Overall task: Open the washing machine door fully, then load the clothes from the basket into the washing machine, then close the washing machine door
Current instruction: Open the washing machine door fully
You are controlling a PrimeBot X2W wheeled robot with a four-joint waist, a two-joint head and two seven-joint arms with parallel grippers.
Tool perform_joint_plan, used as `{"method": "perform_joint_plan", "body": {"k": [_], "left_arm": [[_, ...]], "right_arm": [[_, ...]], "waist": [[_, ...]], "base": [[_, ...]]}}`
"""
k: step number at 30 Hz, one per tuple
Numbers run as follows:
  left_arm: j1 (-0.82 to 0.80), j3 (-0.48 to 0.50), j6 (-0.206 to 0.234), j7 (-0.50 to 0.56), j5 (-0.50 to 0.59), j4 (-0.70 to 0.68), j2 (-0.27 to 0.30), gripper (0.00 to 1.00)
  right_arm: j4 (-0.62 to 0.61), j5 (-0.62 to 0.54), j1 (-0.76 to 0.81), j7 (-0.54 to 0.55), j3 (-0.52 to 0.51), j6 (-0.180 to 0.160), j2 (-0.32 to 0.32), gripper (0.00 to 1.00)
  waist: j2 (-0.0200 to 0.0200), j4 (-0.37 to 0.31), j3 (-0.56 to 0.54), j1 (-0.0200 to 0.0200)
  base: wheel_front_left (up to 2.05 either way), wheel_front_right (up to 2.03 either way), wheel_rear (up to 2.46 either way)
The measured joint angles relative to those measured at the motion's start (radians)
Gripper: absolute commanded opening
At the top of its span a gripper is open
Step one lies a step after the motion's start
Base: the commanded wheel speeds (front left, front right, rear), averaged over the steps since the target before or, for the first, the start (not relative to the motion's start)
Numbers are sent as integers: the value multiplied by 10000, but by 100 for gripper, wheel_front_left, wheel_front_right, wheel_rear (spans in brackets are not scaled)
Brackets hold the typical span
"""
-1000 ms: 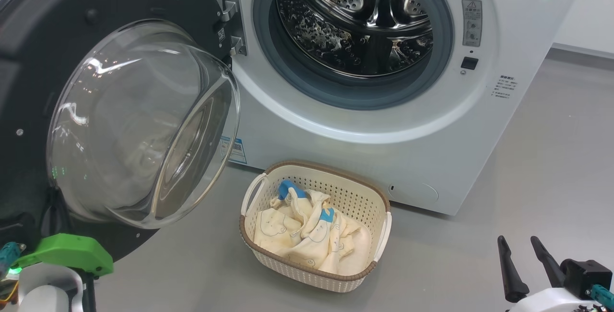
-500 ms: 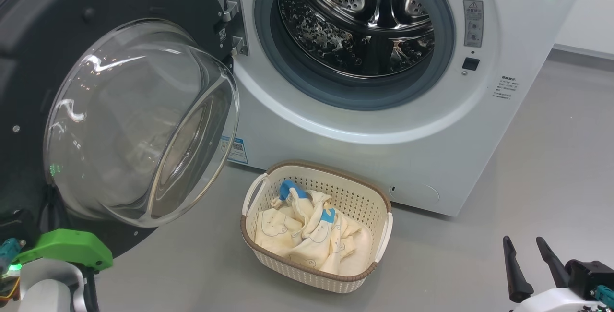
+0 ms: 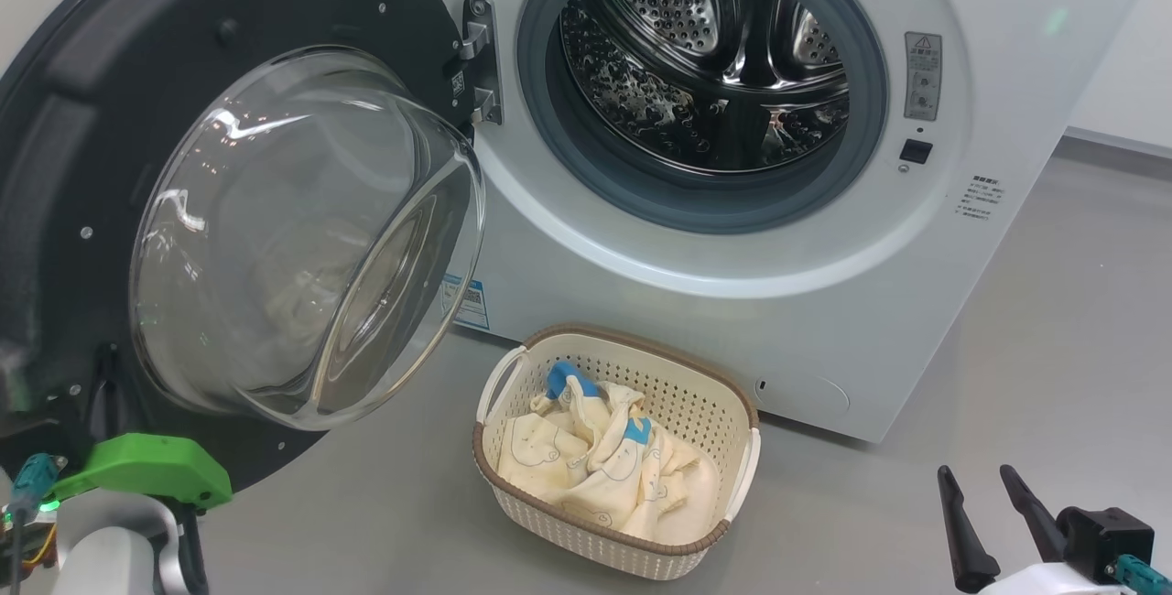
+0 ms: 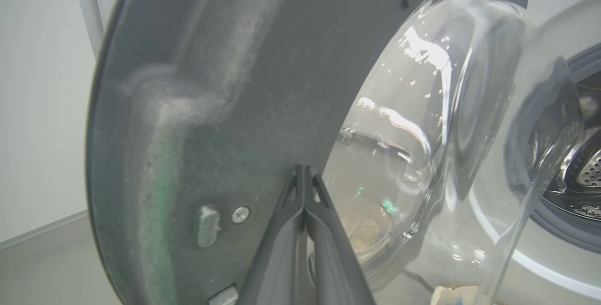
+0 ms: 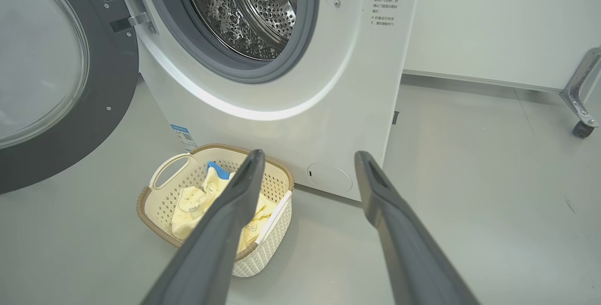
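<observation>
The white washing machine (image 3: 824, 320) stands with its door (image 3: 229, 18) swung out to the left, the glass bowl (image 3: 302, 238) bulging toward me and the steel drum (image 3: 705, 73) exposed. On the floor in front sits the basket (image 3: 586, 531) with the cream clothes (image 3: 604, 467) piled inside. My left gripper (image 4: 304, 173) is shut with nothing in it, its tips right at the door's dark inner face (image 4: 225, 108) beside the glass. Well above the floor, right of the basket (image 5: 145, 202), my right gripper (image 5: 310, 156) (image 3: 975, 476) is open and empty.
Grey floor (image 3: 1053, 348) stretches to the right of the machine. A pale wall and a wheeled metal leg (image 5: 580, 103) stand at the far right. My left arm's green wrist cover (image 3: 137, 481) sits under the door's lower edge.
The whole head picture has shifted down and to the right, so the camera moved. Door, basket and clothes keep their places relative to the machine. Both grippers keep their states.
</observation>
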Motion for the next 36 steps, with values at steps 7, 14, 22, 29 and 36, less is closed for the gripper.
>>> {"method": "perform_joint_plan", "body": {"k": [7, 14, 22, 29, 36], "left_arm": [[4, -192, -180, -88, -17, -500, -276, 27], [3, -397, -328, -174, -19, -1350, -470, 100], [36, -740, -598, -186, -50, -2508, -606, 100], [360, -1421, -986, -188, -144, -3216, -725, 100], [1165, -2199, -1509, -171, -303, -3342, -769, 100]], "right_arm": [[4, 0, 1, -2, 27, 0, 10, 100], [2, 0, 100, 0, -94, 0, 38, 100], [-25, 0, 129, 0, 25, 0, 35, 100], [-180, -17, 67, 0, 230, 0, 12, 100], [-581, -96, -289, 0, 522, 0, 4, 100]], "waist": [[1, 43, -75, 0], [1, 110, -173, 0], [1, -27, -68, 0], [1, -341, -4, 0], [1, -957, 63, 0]], "base": [[0, 0, 0], [0, 0, 0], [0, 0, 0], [0, 0, 0], [0, 0, 0]]}}
